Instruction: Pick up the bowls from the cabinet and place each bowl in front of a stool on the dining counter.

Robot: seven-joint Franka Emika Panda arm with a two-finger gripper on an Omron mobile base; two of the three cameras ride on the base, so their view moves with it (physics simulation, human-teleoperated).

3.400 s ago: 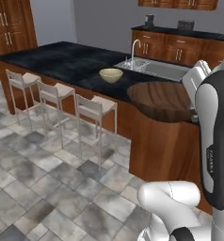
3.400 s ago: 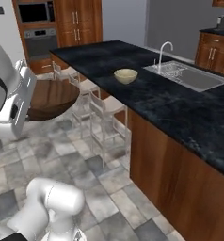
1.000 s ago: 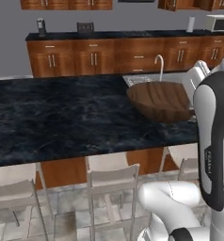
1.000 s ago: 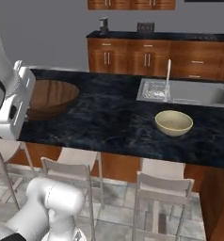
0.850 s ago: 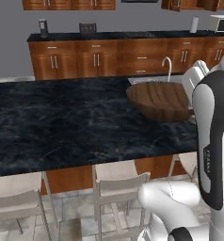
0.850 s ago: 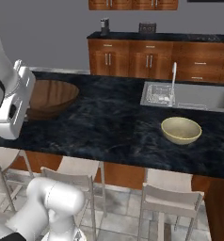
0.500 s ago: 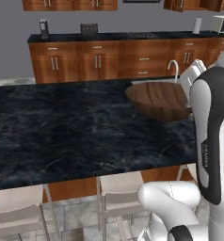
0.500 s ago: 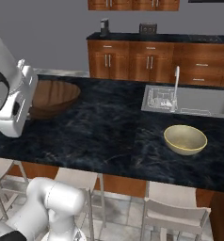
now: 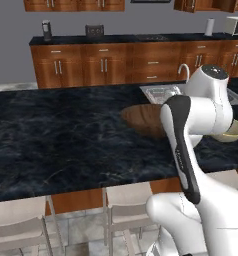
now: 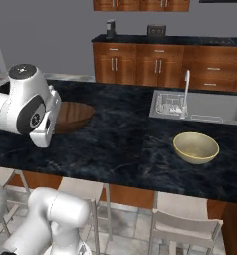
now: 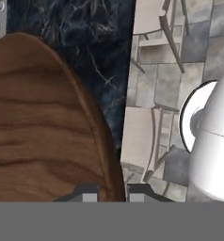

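My gripper [image 11: 110, 192] is shut on the rim of the dark brown wood-grained bowl [image 11: 43, 122]. That bowl [image 10: 70, 115] hangs low over the black marble dining counter [image 10: 120, 144], near its stool-side edge; whether it touches the top I cannot tell. In the left base view the brown bowl [image 9: 143, 119] shows partly behind my arm. The cream-beige bowl [image 10: 195, 147] stands on the counter in front of the sink, and its rim [image 9: 232, 133] peeks out past my arm. The cabinet is in view.
Pale stools [image 10: 182, 220] [image 9: 128, 206] [image 11: 144, 141] stand along the near side of the counter. A sink [image 10: 200, 107] with a tall faucet [image 10: 186, 84] is set into the top at the right. Drawer cabinets [image 9: 121, 62] line the back wall.
The base has drifted sideways, so the whole scene has shifted a little. My arm has bent forward and down, carrying the brown bowl lower toward the counter top.
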